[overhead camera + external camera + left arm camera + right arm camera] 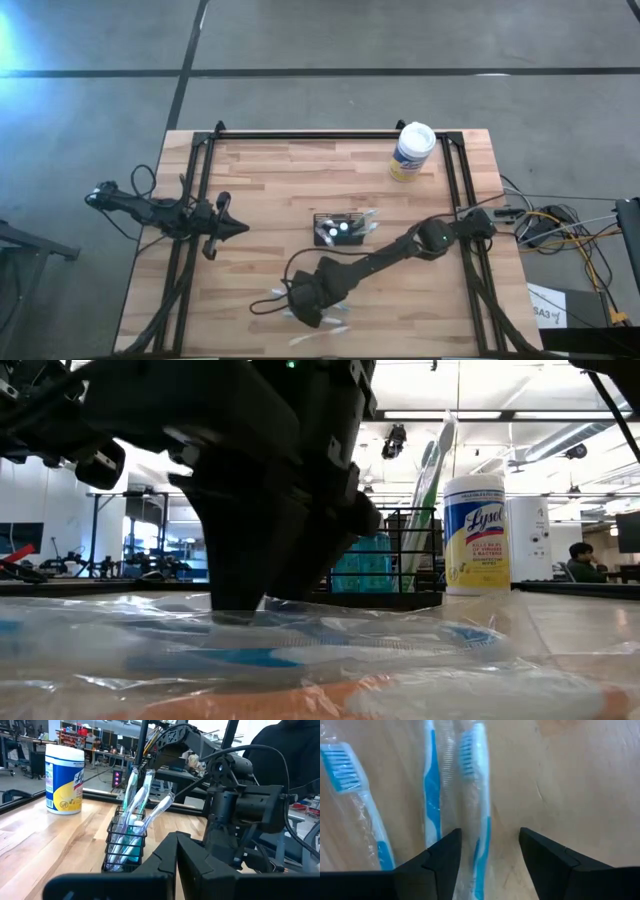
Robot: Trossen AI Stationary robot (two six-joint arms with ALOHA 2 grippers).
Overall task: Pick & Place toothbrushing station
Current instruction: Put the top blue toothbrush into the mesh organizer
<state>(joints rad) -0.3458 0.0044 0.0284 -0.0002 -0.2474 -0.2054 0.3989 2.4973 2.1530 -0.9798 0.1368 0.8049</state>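
The toothbrushing station (343, 228) is a small black wire holder standing on the table's middle, with several wrapped toothbrushes upright in it; it also shows in the left wrist view (125, 845) and the low view (375, 565). Several more wrapped blue-and-white toothbrushes (320, 318) lie flat near the front edge. My right gripper (310, 305) is open, pointing down over them, with one wrapped toothbrush (479, 815) between its fingers (445, 857). My left gripper (238, 228) is shut and empty, to the left of the holder. My right gripper comes from above, its open fingers on either side of one wrapped toothbrush's handle (481, 845) and lying across it. The toothbrush lies flat on the table. Whether the fingers touch its wrap I cannot tell.
A white-lidded, yellow-labelled canister (412, 150) stands at the far right of the table. Two more wrapped toothbrushes (432, 795) lie beside the one between my right fingers. Black frame rails (200, 200) run along the table's left, right and far sides.
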